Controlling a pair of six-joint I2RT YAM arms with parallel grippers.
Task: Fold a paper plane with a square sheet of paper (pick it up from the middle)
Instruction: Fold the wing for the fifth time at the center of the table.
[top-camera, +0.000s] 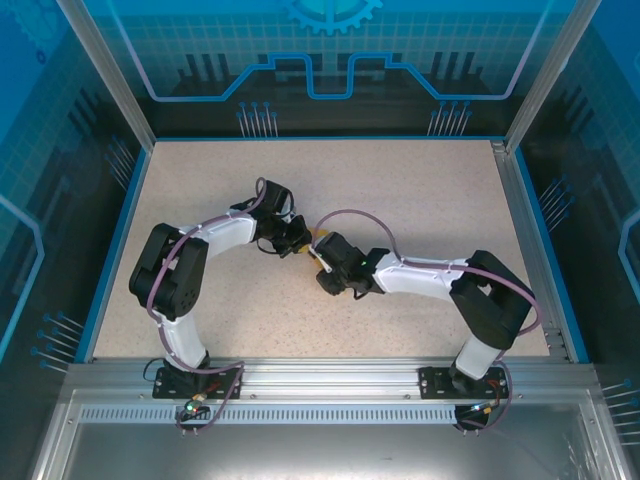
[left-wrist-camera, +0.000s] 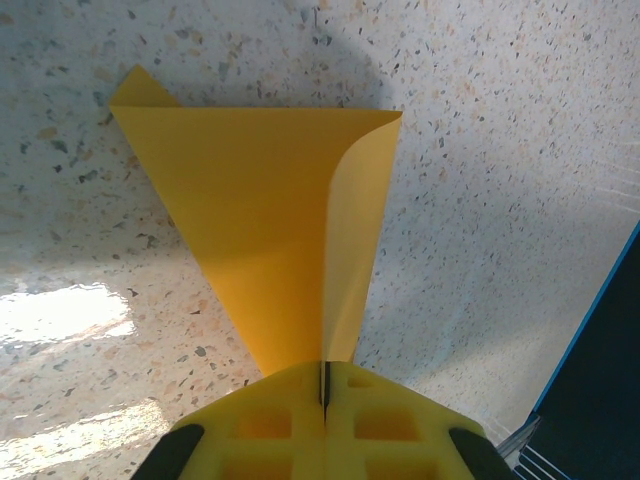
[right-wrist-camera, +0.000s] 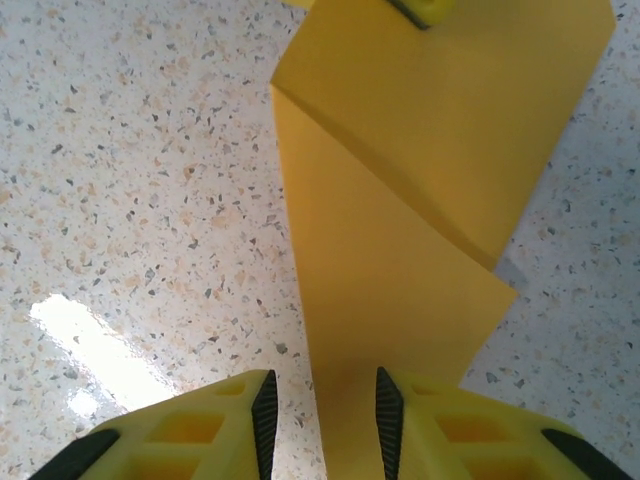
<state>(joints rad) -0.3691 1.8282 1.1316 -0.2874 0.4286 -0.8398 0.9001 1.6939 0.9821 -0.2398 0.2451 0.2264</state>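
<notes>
Where left gripper (left-wrist-camera: 323, 385) clamps yellow paper (left-wrist-camera: 260, 220), its tip hidden.

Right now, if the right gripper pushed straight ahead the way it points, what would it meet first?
The folded orange-yellow paper: it lies between the open jaws of the right gripper and runs ahead. Beyond it, probably the left gripper, shut on the paper's far end; depth is unclear.
</notes>
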